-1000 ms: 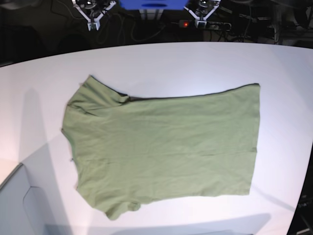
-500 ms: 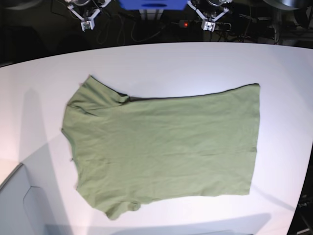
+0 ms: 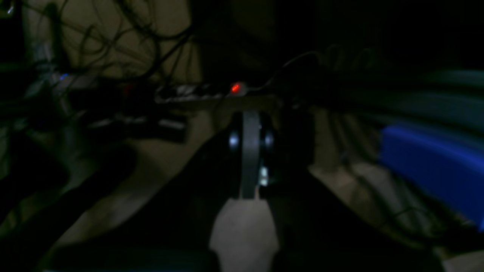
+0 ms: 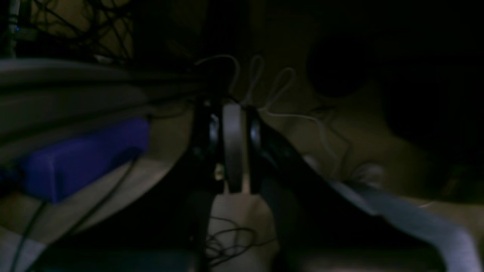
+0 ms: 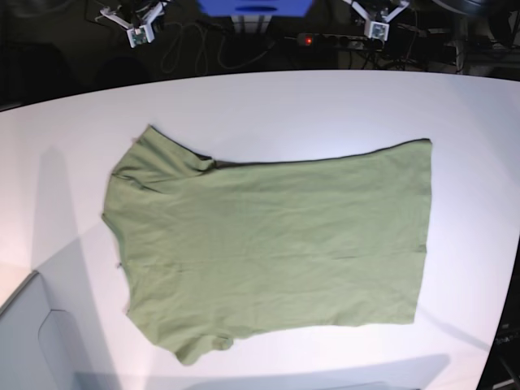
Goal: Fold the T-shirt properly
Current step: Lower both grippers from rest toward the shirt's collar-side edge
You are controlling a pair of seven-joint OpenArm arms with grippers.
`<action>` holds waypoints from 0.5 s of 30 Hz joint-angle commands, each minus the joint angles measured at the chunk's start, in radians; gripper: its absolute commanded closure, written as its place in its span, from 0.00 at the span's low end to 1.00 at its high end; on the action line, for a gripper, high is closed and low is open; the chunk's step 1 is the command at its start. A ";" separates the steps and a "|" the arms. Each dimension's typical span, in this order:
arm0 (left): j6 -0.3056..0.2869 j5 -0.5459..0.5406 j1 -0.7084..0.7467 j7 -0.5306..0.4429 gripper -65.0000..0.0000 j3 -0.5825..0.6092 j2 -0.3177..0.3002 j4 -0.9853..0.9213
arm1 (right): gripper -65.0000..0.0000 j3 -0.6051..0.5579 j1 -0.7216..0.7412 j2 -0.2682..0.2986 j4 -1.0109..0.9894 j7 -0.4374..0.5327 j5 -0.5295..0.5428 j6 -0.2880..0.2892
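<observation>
The T-shirt (image 5: pixel 268 244) is lying flat mid-worktop (image 5: pixel 325 106), its long axis running left-right. Both grippers, left gripper (image 5: pixel 378 28) and right gripper (image 5: pixel 134 32), are hanging beyond the far edge, jaws together.

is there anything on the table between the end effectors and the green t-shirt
Nothing visible. The T-shirt lies flat on the white table, with bare tabletop up to the far edge, where the left end effector and right end effector hang, both shut.

White table (image 5: pixel 325 106), dark cable-strewn floor (image 5: pixel 227 49) behind.
</observation>
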 commanded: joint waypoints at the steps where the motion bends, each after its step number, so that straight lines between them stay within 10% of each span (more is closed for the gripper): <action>1: -0.004 -0.001 0.023 -0.017 1.00 -0.008 0.004 0.029 | 1.00 0.002 -0.030 0.004 0.043 0.018 -0.017 0.007; 15: -0.007 -0.001 0.122 -0.017 1.00 -0.146 0.063 0.285 | 1.00 -0.002 -0.145 0.002 0.299 0.031 -0.108 0.010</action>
